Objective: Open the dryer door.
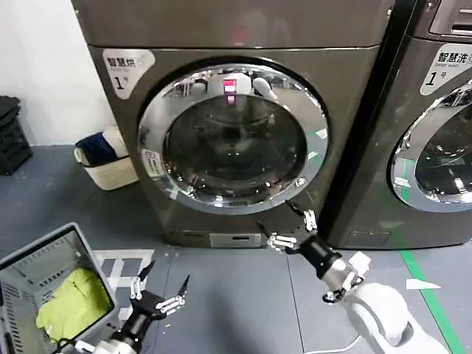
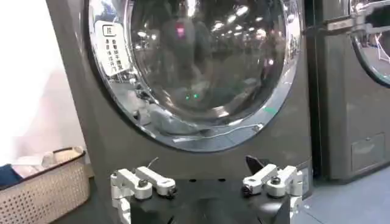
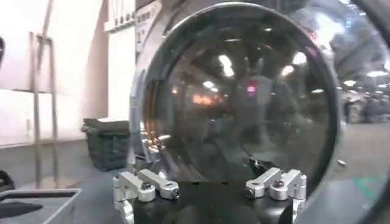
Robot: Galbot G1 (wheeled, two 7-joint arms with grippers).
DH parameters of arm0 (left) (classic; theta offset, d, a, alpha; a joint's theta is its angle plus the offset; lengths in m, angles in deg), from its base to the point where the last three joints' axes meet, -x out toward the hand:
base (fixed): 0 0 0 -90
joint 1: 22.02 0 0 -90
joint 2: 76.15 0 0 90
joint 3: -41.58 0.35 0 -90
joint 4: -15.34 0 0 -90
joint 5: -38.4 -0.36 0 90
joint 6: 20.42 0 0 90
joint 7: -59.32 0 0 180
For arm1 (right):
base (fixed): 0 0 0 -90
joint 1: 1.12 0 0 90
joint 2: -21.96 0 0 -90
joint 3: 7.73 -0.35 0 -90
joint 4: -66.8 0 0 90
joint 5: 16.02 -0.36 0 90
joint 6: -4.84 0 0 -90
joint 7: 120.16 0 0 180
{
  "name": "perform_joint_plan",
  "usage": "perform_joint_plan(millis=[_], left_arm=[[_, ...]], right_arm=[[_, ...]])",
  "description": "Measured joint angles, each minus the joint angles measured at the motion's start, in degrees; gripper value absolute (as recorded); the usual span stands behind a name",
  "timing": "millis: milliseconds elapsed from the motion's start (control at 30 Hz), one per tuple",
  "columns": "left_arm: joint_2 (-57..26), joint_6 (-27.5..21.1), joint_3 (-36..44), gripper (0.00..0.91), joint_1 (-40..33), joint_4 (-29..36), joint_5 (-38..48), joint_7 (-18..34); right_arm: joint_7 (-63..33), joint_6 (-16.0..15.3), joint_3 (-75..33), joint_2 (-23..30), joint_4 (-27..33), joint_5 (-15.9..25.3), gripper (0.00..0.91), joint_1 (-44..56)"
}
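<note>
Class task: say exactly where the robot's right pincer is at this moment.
In the head view, the right pincer hangs open at the dryer door, by its lower right rim.

We see a grey floor [image 1: 236, 295] carrying everything here. The dryer [image 1: 236, 133] stands on it at the middle, with a second machine [image 1: 435, 133] just beside it to the right. Left of the dryer, a pale woven basket [image 1: 110, 171] holding blue and white items sits against the wall, and a dark crate [image 1: 13, 136] stands farther left. A grey bin [image 1: 33, 276] with yellow-green cloth [image 1: 72, 304] rests near us. A green line [image 1: 431, 302] runs along the floor at the right.
</note>
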Motion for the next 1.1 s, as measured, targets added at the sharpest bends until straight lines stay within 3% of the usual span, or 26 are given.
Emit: perform_joint_plan(millis=[667,1100], left_arm=[[0.8,0.04,-0.04,0.907,0.1,0.37,-0.6,-0.09],[1.0,0.04,-0.03,0.907,0.13,0.72,-0.78,-0.13]], right_arm=[[-1.04,-1.32,13.32,2.27,5.71,-7.48,0.907,-15.55],[-1.13,-1.72,19.37,5.33,9.95,-9.94,0.907,-22.43]])
